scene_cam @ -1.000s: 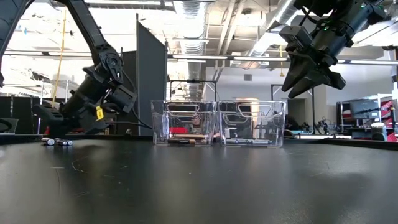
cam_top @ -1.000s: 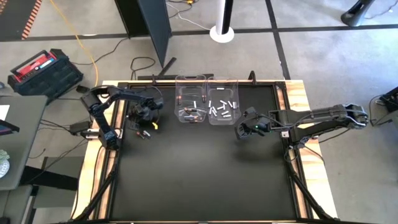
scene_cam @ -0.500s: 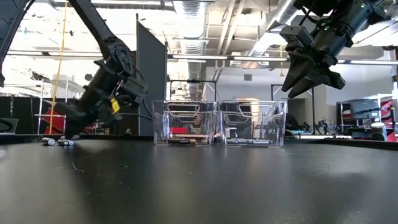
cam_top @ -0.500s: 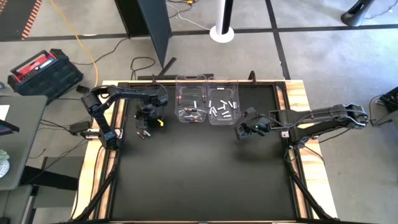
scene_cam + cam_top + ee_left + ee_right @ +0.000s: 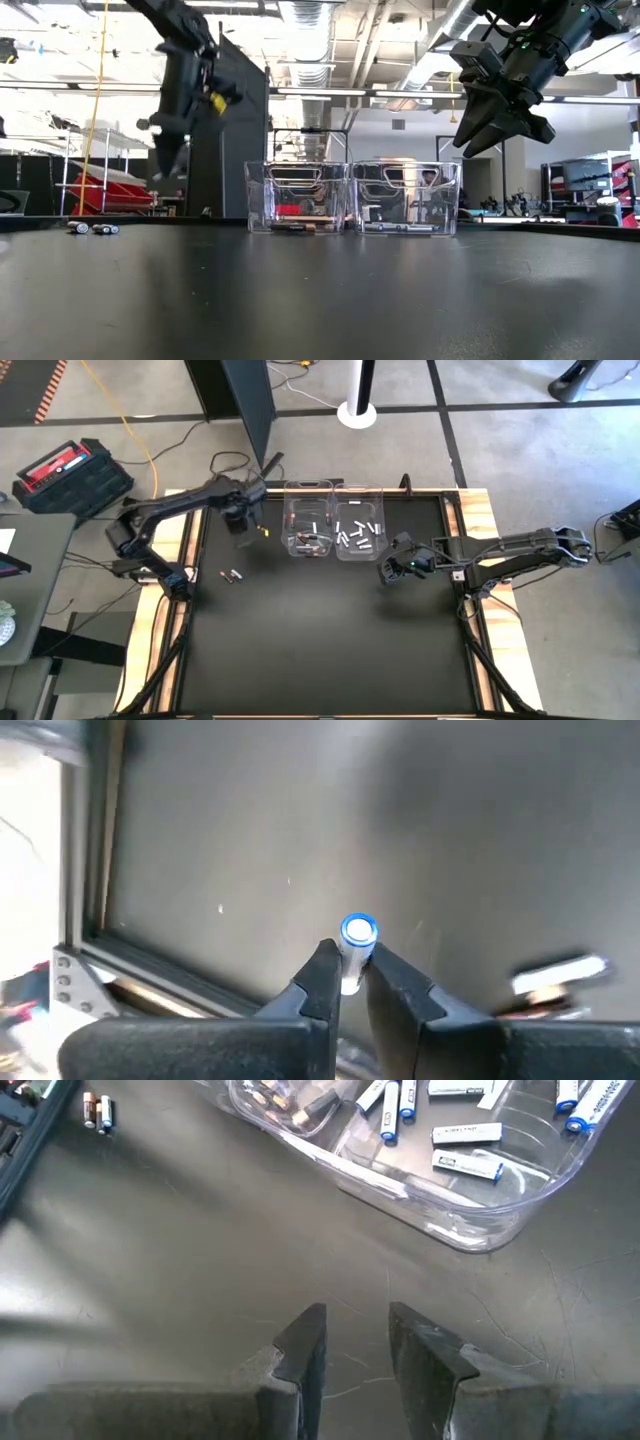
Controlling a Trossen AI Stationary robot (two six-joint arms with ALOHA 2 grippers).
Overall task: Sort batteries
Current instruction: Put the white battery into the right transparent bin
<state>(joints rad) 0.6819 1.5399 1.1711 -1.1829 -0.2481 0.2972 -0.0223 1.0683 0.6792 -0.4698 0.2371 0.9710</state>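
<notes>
My left gripper (image 5: 240,522) hangs high above the table (image 5: 320,640), left of the bins, fingers pointing down (image 5: 165,165), shut on a white battery with a blue-ringed end (image 5: 358,932). A few loose batteries (image 5: 230,576) lie on the table near its left edge; they also show in the low view (image 5: 92,228). The left clear bin (image 5: 308,528) holds dark, copper-toned cells. The right clear bin (image 5: 358,528) holds white cells (image 5: 465,1135). My right gripper (image 5: 385,572) waits open and empty above the table, right of the bins (image 5: 495,135). My left gripper pinches the white battery between its two fingertips (image 5: 322,970), on the sides of the body just below the blue-ringed end (image 5: 352,960). The fingers come from above, pointing down. The battery is lifted clear of the table.
The two clear bins stand side by side at the table's far middle (image 5: 350,198). A raised dark frame (image 5: 150,970) runs along the table's edges. The wide dark mat in front of the bins (image 5: 320,650) is bare.
My left gripper has risen from table height beside the loose batteries, holding the white battery. It has gone toward the far edge and a little toward the bins. It has tipped from a slant to pointing straight down. The loose batteries have stayed where they were.
</notes>
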